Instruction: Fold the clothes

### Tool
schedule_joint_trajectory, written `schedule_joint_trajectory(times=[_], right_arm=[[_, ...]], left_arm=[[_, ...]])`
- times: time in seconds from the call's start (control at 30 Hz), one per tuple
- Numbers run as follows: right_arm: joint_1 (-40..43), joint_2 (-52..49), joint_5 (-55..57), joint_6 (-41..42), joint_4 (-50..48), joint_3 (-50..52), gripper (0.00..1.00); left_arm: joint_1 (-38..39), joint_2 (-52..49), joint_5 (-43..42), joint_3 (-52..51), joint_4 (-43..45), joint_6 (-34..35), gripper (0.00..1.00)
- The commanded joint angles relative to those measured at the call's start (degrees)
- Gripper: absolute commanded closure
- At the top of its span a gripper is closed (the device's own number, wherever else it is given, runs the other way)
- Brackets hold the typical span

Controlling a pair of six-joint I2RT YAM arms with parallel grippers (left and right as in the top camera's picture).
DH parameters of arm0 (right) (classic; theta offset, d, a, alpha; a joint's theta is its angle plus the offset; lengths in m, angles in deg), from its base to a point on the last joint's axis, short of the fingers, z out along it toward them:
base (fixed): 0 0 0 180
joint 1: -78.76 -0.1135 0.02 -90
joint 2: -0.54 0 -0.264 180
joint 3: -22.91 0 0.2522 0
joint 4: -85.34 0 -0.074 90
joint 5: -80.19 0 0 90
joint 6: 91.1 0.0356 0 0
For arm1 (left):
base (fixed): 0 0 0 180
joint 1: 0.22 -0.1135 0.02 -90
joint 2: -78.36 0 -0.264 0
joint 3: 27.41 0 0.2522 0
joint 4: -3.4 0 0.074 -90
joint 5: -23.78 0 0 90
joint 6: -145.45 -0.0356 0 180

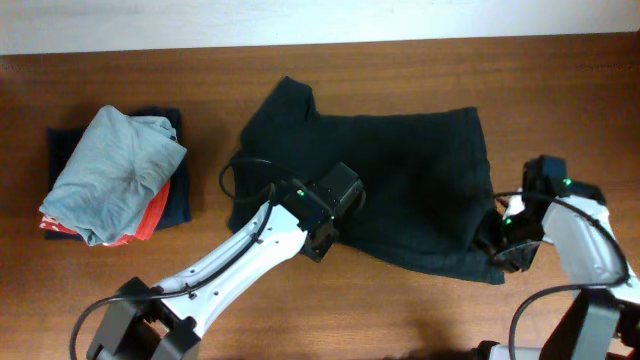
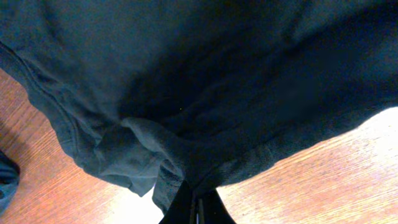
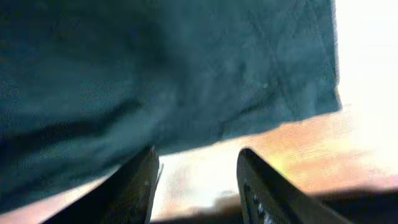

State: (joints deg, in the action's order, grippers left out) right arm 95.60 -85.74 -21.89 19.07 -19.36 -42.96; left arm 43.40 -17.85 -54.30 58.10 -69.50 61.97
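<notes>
The black T-shirt (image 1: pixel 400 180) lies spread on the wooden table, one sleeve pointing to the back left. My left gripper (image 1: pixel 322 238) is at the shirt's front hem, shut on a pinch of the fabric (image 2: pixel 186 168); a folded bit of hem hangs beside it in the left wrist view. My right gripper (image 1: pixel 510 250) is at the shirt's front right corner. In the right wrist view its fingers (image 3: pixel 196 174) are open, with only bare table between them, and the shirt's edge (image 3: pixel 186 81) lies just beyond the tips.
A stack of folded garments stands at the left: a light grey-blue one (image 1: pixel 115 170) on top of an orange-red one (image 1: pixel 150 215) and a navy one (image 1: pixel 178 200). The table's far edge meets a white wall (image 1: pixel 300 20).
</notes>
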Motion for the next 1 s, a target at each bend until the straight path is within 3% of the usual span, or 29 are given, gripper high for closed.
schedule_joint_trajectory(times=[0.0,0.43,0.63,0.7,0.8,0.97], right_arm=[[-0.3,-0.6,-0.4,4.8,-3.3,5.1,0.56],[-0.3,-0.6,-0.3,10.8,-14.0,12.4,0.63],[-0.3,-0.6,2.0,10.8,-15.7,12.9,0.74],[-0.3,-0.6,2.9,9.2,-15.5,12.9,0.71],[-0.3,-0.6,2.8,6.6,-14.9,12.5,0.56],[-0.3,1.0,2.0,4.4,-9.8,9.2,0.51]], left_arm=[[-0.2,0.6,0.6,0.5,0.0,0.2,0.99],[-0.2,0.6,1.2,0.5,-0.1,-0.1,0.99],[-0.2,0.6,1.2,0.5,-0.1,-0.2,0.99],[-0.2,0.6,1.2,0.5,-0.1,-0.2,1.0],[-0.2,0.6,1.2,0.5,-0.2,-0.2,0.99],[-0.2,0.6,1.3,0.5,-0.5,-0.6,1.0]])
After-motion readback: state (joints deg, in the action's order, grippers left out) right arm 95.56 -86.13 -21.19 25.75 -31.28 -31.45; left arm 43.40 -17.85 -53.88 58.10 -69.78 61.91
